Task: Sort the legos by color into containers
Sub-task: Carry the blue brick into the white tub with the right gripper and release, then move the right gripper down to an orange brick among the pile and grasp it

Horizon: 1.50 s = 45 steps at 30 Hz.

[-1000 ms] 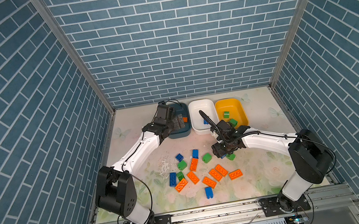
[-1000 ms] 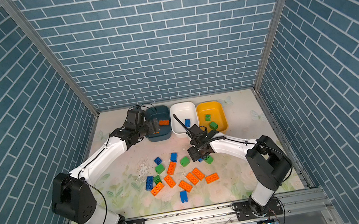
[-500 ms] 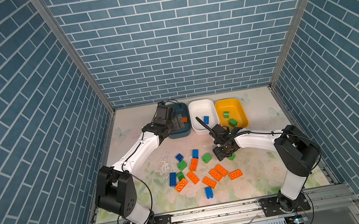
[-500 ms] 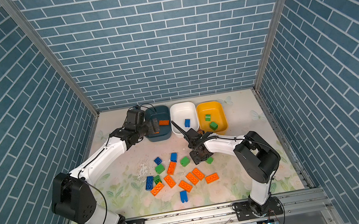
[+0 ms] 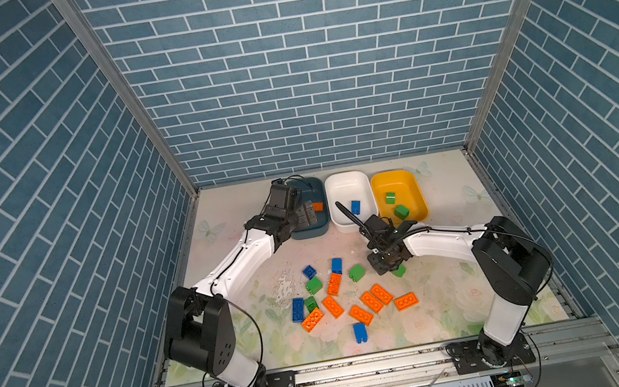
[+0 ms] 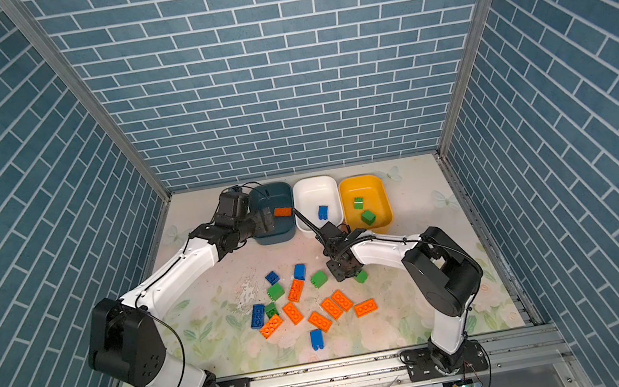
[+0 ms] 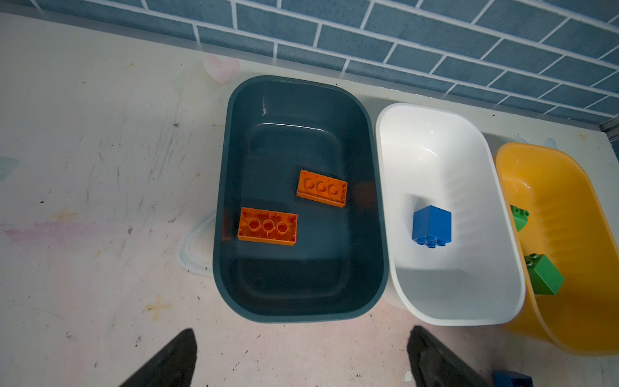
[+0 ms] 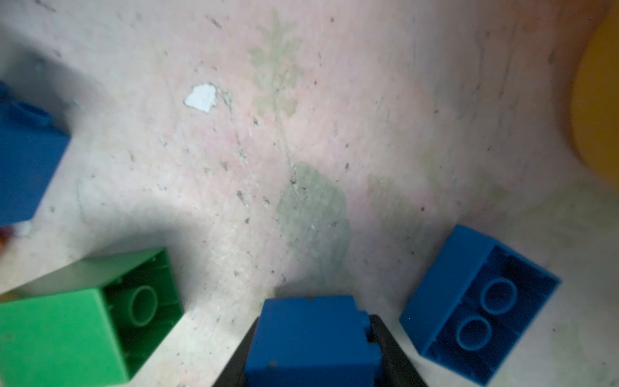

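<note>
While the right gripper (image 5: 385, 264) stands low among the loose legos (image 5: 371, 301) on the mat (image 5: 443, 308), its jaws are clamped on a small blue brick (image 8: 311, 338), whose studs appear to face one finger. The left gripper (image 7: 301, 362), jaws apart and empty, hangs before the teal tub (image 7: 301, 295). Hazard: an uneven bite across the studs may let the brick twist free on lifting. The carry to the white tub (image 5: 344, 187) may also crowd the left gripper.

both top views look steeply down on my whole table (image 5: 446, 189); left wrist overlooks the tubs (image 7: 435, 144) they also show; right wrist sits blurrily close, seemingly just above it.
</note>
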Each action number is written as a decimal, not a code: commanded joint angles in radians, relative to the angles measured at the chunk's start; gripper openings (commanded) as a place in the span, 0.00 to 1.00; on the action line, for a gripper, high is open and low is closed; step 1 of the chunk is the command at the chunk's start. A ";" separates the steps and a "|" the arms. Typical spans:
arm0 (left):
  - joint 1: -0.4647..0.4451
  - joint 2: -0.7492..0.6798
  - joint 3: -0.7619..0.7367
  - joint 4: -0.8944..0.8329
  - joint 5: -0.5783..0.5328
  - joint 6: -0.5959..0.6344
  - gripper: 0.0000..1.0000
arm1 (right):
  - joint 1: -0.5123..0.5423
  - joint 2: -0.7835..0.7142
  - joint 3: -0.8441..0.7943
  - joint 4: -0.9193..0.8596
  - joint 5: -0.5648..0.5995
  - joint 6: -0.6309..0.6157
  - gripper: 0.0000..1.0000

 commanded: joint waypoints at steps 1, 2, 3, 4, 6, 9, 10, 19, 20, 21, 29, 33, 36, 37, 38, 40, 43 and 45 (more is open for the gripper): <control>0.008 -0.028 -0.011 -0.024 -0.023 -0.023 0.99 | 0.006 -0.101 -0.032 0.067 0.002 -0.037 0.39; 0.009 -0.029 -0.014 -0.029 -0.038 -0.030 0.99 | 0.006 -0.124 -0.043 0.098 -0.004 -0.039 0.39; 0.010 -0.030 -0.016 -0.032 -0.049 -0.035 0.99 | 0.004 -0.145 -0.056 0.125 -0.006 -0.041 0.38; 0.012 -0.034 -0.019 -0.033 -0.056 -0.040 0.99 | 0.003 -0.163 -0.066 0.162 -0.005 -0.041 0.38; 0.020 -0.040 -0.028 -0.025 -0.041 -0.040 0.99 | 0.003 -0.191 -0.079 0.224 -0.007 -0.039 0.38; 0.025 -0.046 -0.038 -0.018 0.002 -0.033 0.99 | -0.009 -0.204 -0.077 0.308 -0.002 -0.017 0.38; 0.024 -0.044 -0.038 -0.023 0.015 -0.030 0.99 | -0.016 -0.203 -0.073 0.334 -0.005 -0.006 0.38; 0.024 -0.036 -0.037 -0.108 0.092 -0.013 0.99 | -0.125 -0.091 0.050 0.359 -0.074 0.055 0.38; 0.024 -0.038 -0.043 -0.109 0.104 -0.014 0.99 | -0.132 -0.074 0.073 0.345 -0.078 0.051 0.38; 0.022 -0.041 -0.052 -0.108 0.119 -0.015 0.99 | -0.142 -0.056 0.099 0.325 -0.083 0.046 0.38; -0.002 -0.082 -0.128 -0.062 0.131 -0.061 0.99 | -0.162 0.163 0.394 0.110 -0.052 -0.013 0.42; -0.020 -0.090 -0.140 -0.068 0.078 -0.083 0.99 | -0.163 0.264 0.559 0.019 -0.025 -0.014 0.54; -0.039 -0.091 -0.135 -0.079 0.053 -0.073 0.99 | -0.161 0.273 0.602 0.001 -0.027 -0.008 0.68; -0.047 -0.091 -0.130 -0.089 0.044 -0.068 0.99 | -0.161 0.259 0.593 0.010 -0.034 -0.008 0.71; -0.053 -0.087 -0.125 -0.097 0.035 -0.064 0.99 | -0.161 0.241 0.577 0.021 -0.040 -0.007 0.73; -0.069 -0.078 -0.111 -0.118 0.013 -0.060 0.99 | -0.161 0.186 0.519 0.047 -0.060 -0.008 0.77; -0.088 -0.062 -0.100 -0.132 -0.001 -0.064 0.99 | -0.159 0.092 0.414 0.055 -0.082 0.016 0.82; -0.103 -0.052 -0.094 -0.132 -0.013 -0.069 0.99 | -0.152 0.023 0.325 0.057 -0.079 0.039 0.85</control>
